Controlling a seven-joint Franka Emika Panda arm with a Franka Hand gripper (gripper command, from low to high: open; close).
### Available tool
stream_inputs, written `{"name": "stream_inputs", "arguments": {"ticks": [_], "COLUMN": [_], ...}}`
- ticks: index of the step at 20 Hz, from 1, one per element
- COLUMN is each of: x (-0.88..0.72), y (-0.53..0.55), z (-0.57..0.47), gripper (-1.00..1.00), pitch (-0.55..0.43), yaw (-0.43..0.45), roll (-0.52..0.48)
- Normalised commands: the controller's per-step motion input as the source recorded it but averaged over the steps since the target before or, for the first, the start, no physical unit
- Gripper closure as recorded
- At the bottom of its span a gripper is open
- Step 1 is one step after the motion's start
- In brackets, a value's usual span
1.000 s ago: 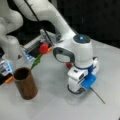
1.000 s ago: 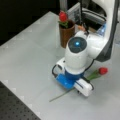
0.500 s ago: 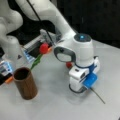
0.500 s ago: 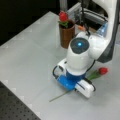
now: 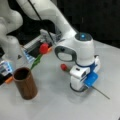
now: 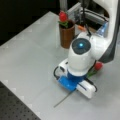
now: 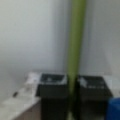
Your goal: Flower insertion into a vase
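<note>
The brown vase (image 5: 25, 83) (image 6: 67, 35) stands upright in both front views with one red flower (image 5: 43, 48) (image 6: 63, 17) in it. A second red flower (image 5: 64, 67) (image 6: 98, 66) lies flat on the table, its thin stem (image 5: 100, 92) (image 6: 62, 100) sticking out past the hand. My gripper (image 5: 80, 87) (image 7: 72, 80) is down at the table over that stem. In the wrist view the green stem (image 7: 75, 47) runs between the two black fingers (image 7: 53, 87), which press against it on both sides.
The grey table (image 5: 57, 105) (image 6: 27, 57) carries a metal rail with coloured parts (image 5: 37, 45) (image 6: 87, 15) behind the vase. A black perforated board (image 6: 15, 110) borders the table at a front view's bottom left. The white arm (image 5: 57, 17) arches over the vase side.
</note>
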Motion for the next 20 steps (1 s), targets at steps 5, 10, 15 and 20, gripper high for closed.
{"name": "stream_inputs", "arguments": {"ticks": [5, 10, 15, 20], "x": [-0.18, -0.19, -0.23, -0.32], "y": [0.06, -0.08, -0.2, -0.25], "z": [0.41, 0.28, 0.27, 0.3], "gripper": [1.0, 1.0, 1.0, 1.0], "pitch": [0.129, 0.059, -0.03, -0.061], "yaw": [-0.095, -0.112, -0.09, 0.001], "roll": [-0.104, -0.013, 0.055, 0.135]}}
